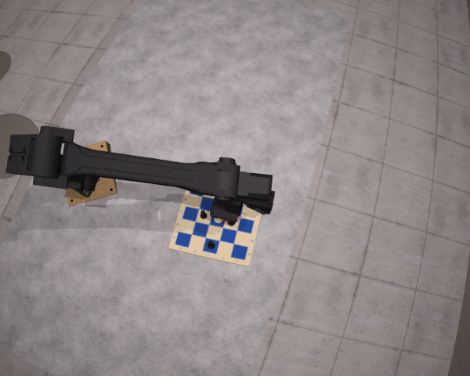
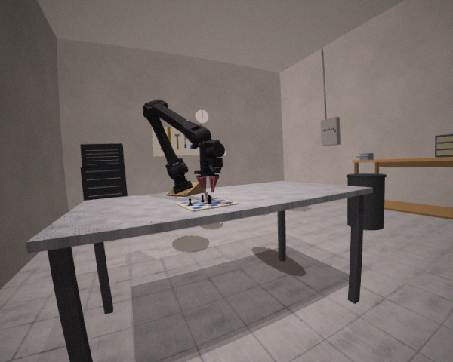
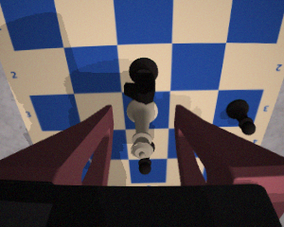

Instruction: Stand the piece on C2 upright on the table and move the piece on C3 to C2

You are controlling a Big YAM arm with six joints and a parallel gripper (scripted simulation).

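The blue and cream chessboard (image 3: 142, 26) lies on the grey table and also shows in the top and exterior views (image 1: 215, 228) (image 2: 206, 204). A black piece (image 3: 142, 79) is on C2; I cannot tell whether it stands upright. A white piece (image 3: 141, 128) is on C3, right behind it. My gripper (image 3: 143, 113) is open with nothing between its fingers. The dark red fingers frame the white piece from above. In the side view the gripper (image 2: 208, 187) hovers a little above the pieces. In the overhead view the wrist partly hides the C3 piece.
A black pawn (image 3: 239, 115) is on A3. A small dark piece (image 3: 145, 165) shows low in the C column near the fingers. The arm's wooden base plate (image 1: 91, 174) sits left of the board. The table edge is close to the board.
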